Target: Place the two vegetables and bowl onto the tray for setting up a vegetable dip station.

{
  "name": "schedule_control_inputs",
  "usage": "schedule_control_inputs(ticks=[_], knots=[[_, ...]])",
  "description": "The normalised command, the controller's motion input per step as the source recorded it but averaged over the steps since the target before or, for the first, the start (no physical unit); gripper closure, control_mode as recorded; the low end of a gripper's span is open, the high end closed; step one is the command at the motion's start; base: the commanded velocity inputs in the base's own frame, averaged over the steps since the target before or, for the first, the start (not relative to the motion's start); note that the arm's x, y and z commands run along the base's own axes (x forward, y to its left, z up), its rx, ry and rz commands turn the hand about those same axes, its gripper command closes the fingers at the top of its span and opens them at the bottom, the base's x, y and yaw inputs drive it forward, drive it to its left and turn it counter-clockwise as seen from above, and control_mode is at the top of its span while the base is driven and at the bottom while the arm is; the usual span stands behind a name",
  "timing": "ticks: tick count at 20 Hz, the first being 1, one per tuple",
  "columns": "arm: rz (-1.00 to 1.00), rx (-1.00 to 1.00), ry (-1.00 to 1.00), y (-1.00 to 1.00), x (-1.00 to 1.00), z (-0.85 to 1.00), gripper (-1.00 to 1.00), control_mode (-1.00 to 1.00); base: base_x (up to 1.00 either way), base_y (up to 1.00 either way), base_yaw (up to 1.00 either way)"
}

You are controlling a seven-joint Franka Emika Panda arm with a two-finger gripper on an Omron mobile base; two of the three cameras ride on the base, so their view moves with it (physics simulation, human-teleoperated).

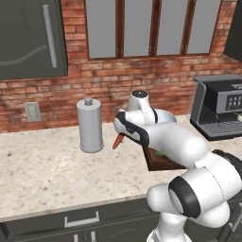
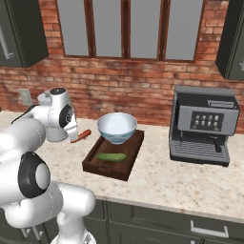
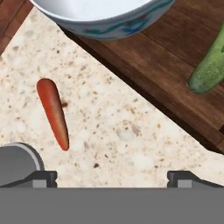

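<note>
The orange-red carrot [image 3: 53, 113] lies on the speckled counter just left of the dark wooden tray [image 3: 175, 48], apart from its rim. The carrot [image 2: 81, 136] also peeks out beside my hand in the right base view. On the tray [image 2: 108, 169] the white, blue-patterned bowl [image 2: 117, 127] sits at the far end and the green cucumber [image 2: 112, 157] lies at the near end. In the hand view the bowl [image 3: 100, 17] is at the top and the cucumber [image 3: 212, 65] at the right edge. My gripper [image 3: 112, 178] hovers open over bare counter beside the carrot's narrow tip, holding nothing.
A tall grey canister [image 1: 90, 125] stands on the counter left of the carrot, close to my left fingertip [image 3: 43, 177]. A coffee machine [image 2: 202, 126] stands right of the tray. The brick wall runs behind, and the counter's front edge is near the base.
</note>
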Motion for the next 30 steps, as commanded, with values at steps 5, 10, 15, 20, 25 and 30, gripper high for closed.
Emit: schedule_control_inputs(ticks=[5,10,15,20,25,30], knots=[[-0.01,0.0,0.0,0.08,0.2,-0.16,-1.0,-1.0,0.0,0.0,0.0],[0.0,0.0,0.0,0.02,0.15,-0.16,-1.0,-1.0,0.0,0.0,0.0],[0.0,0.0,0.0,0.0,0.11,-0.1,-1.0,-1.0,0.0,0.0,0.0],[0.0,0.0,0.0,0.0,0.15,-0.11,-1.0,-1.0,0.0,0.0,0.0],[0.0,0.0,0.0,0.0,0.14,-0.11,-1.0,-1.0,0.0,0.0,0.0],[0.0,0.0,0.0,0.0,0.17,-0.12,-1.0,-1.0,0.0,0.0,0.0]])
